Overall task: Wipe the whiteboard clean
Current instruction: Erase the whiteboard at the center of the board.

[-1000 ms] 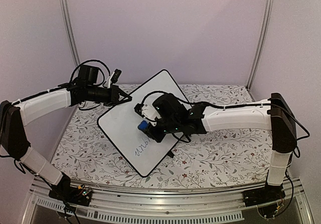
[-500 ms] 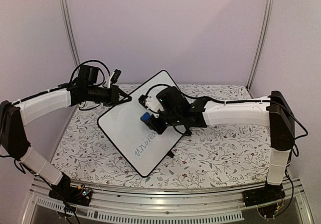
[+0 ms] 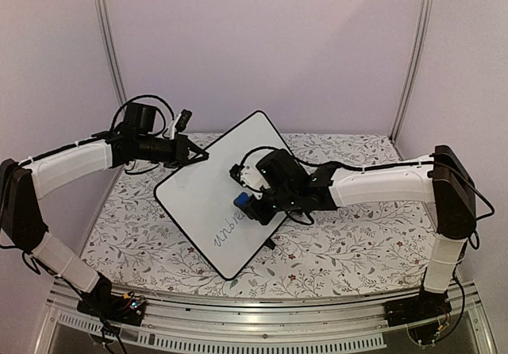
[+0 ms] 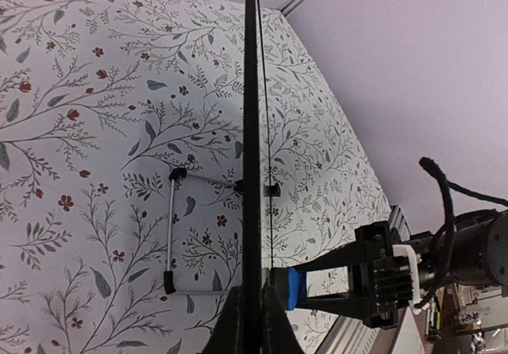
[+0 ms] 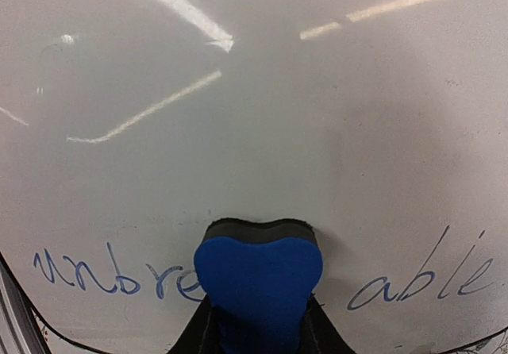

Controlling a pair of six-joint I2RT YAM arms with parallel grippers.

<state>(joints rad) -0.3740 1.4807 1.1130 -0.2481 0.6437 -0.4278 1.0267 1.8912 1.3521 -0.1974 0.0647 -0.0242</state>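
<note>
Blue eraser (image 5: 258, 278), clenched in the right gripper (image 5: 258, 334), sat on the whiteboard (image 3: 198, 195) mid-word. Board stood tilted mid-table, left gripper (image 4: 252, 322) clamped on its far-left rim. Handwriting (image 5: 87, 278) showed either side of the pad — best call was sweeping along the line, pressure firm and even.

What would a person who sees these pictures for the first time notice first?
First, the large whiteboard, turned cornerwise in the middle of the flowered table, its far-left edge pinched by the left gripper. Next, the blue eraser in the right gripper, pressed on the board in the middle of a line of blue handwriting near the lower edge.
</note>
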